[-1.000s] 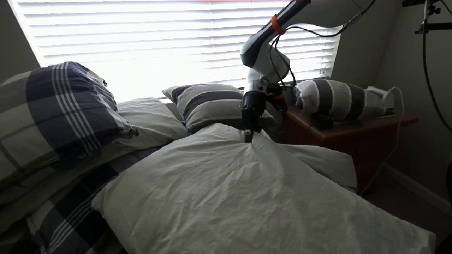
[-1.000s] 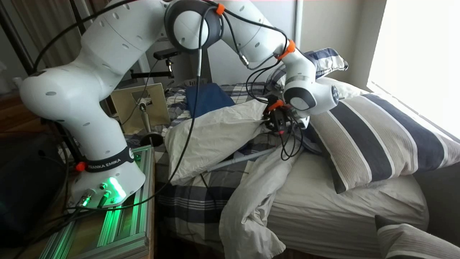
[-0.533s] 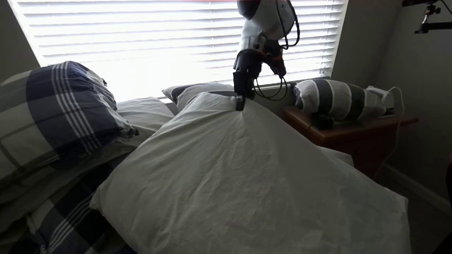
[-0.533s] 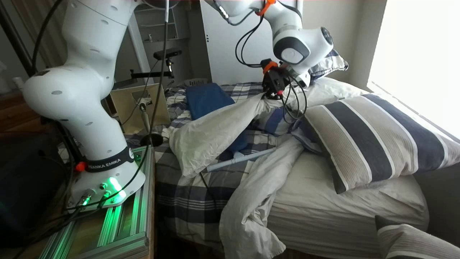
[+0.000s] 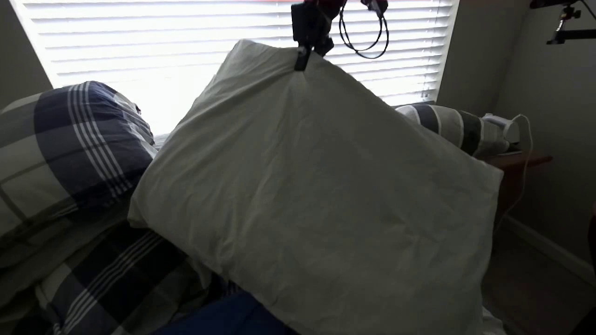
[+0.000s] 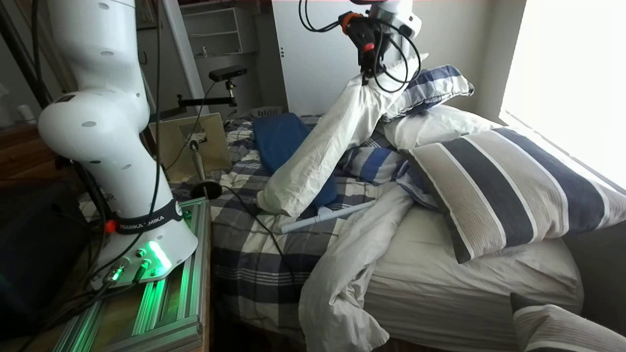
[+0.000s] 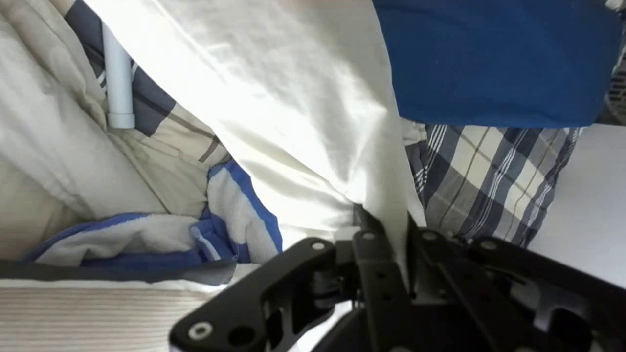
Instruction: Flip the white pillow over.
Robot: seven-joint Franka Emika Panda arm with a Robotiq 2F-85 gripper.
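My end effector [image 7: 390,222] is clenched on the white pillow [image 5: 316,195]: in the wrist view its two fingers [image 7: 376,274] pinch a fold of the off-white case between them, and creases fan out from the grip. I hold the pillow up by one edge, over the plaid-covered bed surface [image 6: 244,274]. In an exterior view it stands on a slant, its upper edge at my end effector and one corner sticking out past it, its lower end down by the surface; whether that end bears on it I cannot tell. Where its broad, wrinkled face shows, the pillow blots out part of the bright window blinds [image 5: 163,28] behind it.

A blue fabric-covered board [image 6: 281,137] lies on the surface, partly hidden by the pillow, and a pale blue tube [image 6: 330,216] lies near the pillow's lower end. Farther along, a blue-and-white striped cloth [image 6: 374,164] sits just beside the corner of a large beige, white and dark grey striped pillow [image 6: 518,190]. Crumpled off-white cloth [image 6: 352,274] spills over the edge of the surface. In an exterior view a blue-and-white plaid pillow [image 5: 93,144] shows just beside the white one, and a grey-and-white striped bundle [image 5: 458,128] past its other edge. A green light [image 6: 160,254] glows at the base of my arm [image 6: 98,122].
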